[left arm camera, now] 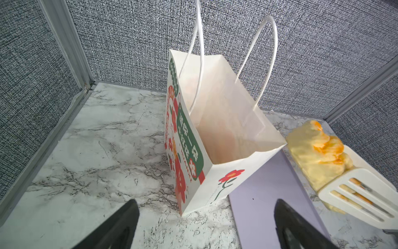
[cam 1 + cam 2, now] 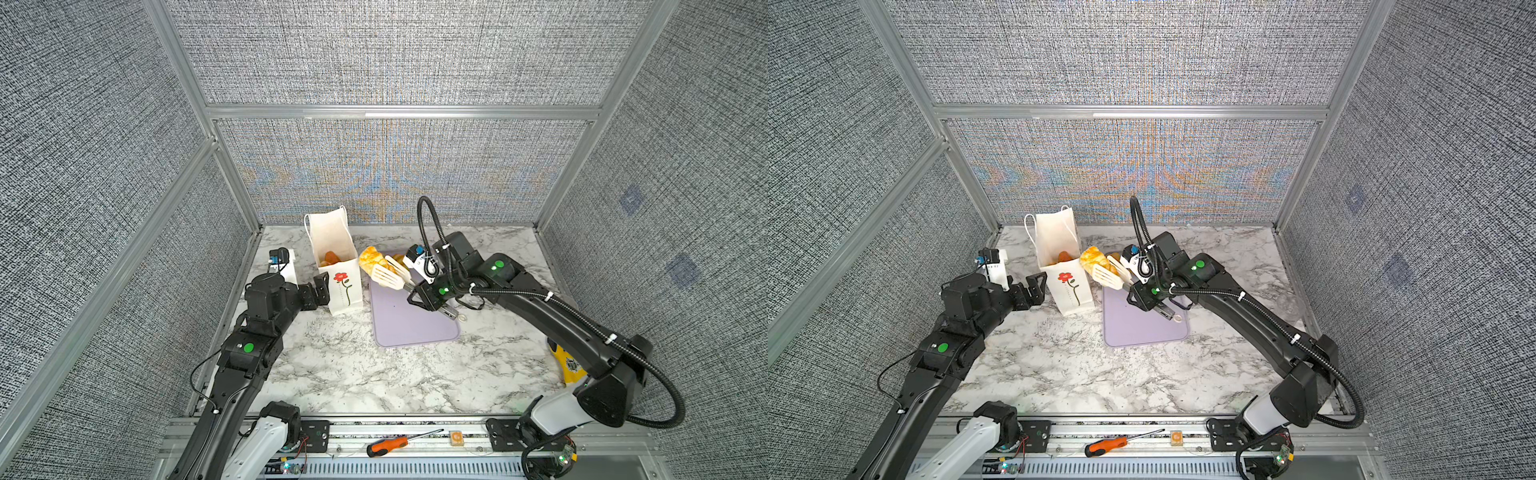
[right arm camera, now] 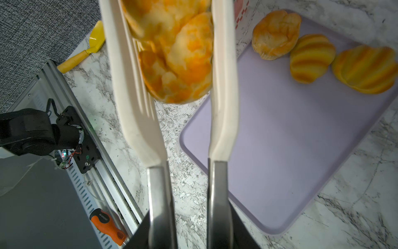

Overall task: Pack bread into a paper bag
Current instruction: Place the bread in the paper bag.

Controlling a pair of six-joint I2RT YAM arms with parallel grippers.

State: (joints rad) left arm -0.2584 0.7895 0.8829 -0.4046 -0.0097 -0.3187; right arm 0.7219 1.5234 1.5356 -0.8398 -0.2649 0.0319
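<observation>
Clamps the white tongs [image 2: 392, 272] by their metal handles in the narrowed right pincer [image 2: 430, 300], pinching a glossy pastry [image 2: 371, 258] in the air just right of the paper bag [image 2: 343, 291] mouth, centre of a top view, above the far end of the lilac tray [image 2: 411, 328]. Holds the left pincer [image 2: 321, 289] spread wide and empty just left of the bag, contact unclear. Risks dropping the slick pastry onto the worktop [image 2: 332, 374] if the tong grip slackens, or snagging the rim or cord handles and tipping the unsteadied bag, spilling the bread [image 2: 329, 257] already inside.
</observation>
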